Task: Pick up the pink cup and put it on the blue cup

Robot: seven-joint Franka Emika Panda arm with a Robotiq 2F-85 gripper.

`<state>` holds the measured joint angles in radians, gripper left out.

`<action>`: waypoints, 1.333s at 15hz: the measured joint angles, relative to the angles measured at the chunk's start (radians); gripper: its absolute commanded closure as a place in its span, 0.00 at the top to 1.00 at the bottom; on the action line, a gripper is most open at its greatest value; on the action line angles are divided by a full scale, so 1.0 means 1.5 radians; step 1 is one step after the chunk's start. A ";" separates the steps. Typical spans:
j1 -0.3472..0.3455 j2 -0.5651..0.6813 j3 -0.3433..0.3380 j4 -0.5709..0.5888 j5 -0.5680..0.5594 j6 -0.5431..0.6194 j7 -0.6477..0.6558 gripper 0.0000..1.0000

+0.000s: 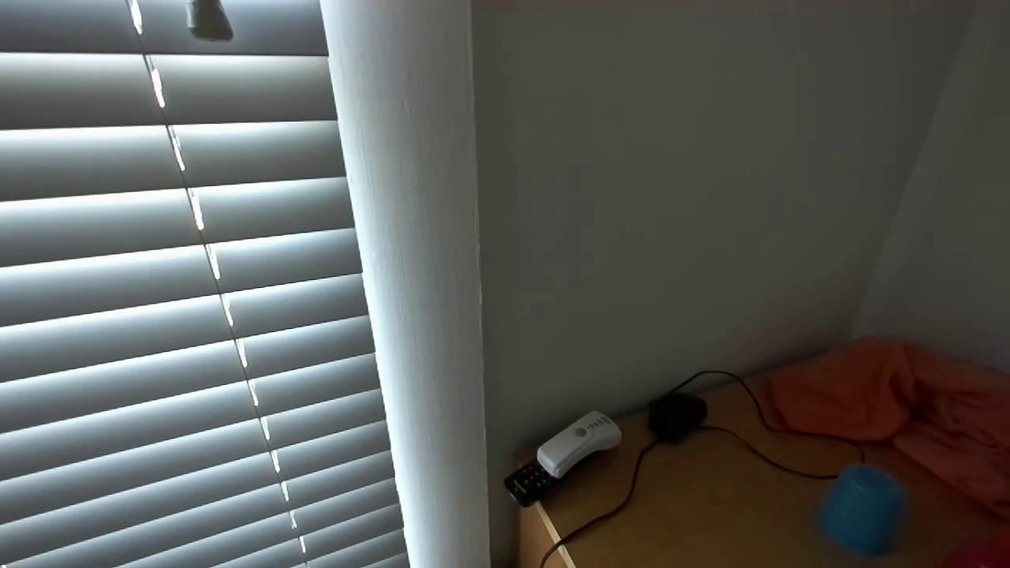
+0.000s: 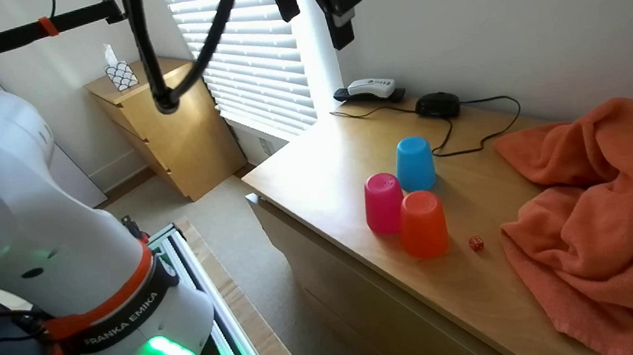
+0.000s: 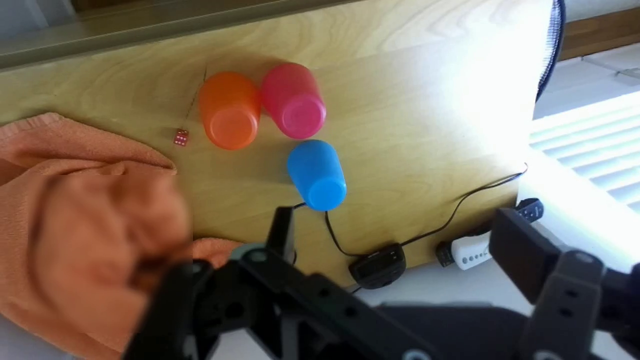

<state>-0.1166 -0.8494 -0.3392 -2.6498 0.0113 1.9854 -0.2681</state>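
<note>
The pink cup [image 2: 384,204] stands upside down on the wooden dresser top, and also shows in the wrist view [image 3: 294,100]. A reddish-pink edge at the bottom right corner of an exterior view [image 1: 982,555] may be it. The blue cup [image 2: 416,164] stands upside down close to the pink cup, toward the wall; it shows in the wrist view [image 3: 318,175] and in an exterior view [image 1: 862,510]. My gripper [image 2: 315,29] is open and empty, high above the dresser. In the wrist view its fingers [image 3: 400,235] are wide apart, nothing between them.
An orange cup [image 2: 424,225] stands beside the pink cup, with a small red die [image 2: 476,243] near it. An orange towel [image 2: 619,198] covers one end. A black device [image 2: 438,105] with cables and remotes [image 2: 370,87] lie along the wall. Window blinds [image 2: 256,48] are behind.
</note>
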 measured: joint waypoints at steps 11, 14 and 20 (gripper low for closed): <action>-0.007 0.247 0.039 -0.021 0.014 0.211 0.085 1.00; -0.011 0.325 0.040 -0.016 0.046 0.256 0.118 1.00; -0.018 0.447 0.051 0.010 0.075 0.261 0.188 1.00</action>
<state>-0.1443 -0.1785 -0.2620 -2.6346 0.1240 2.3766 0.0133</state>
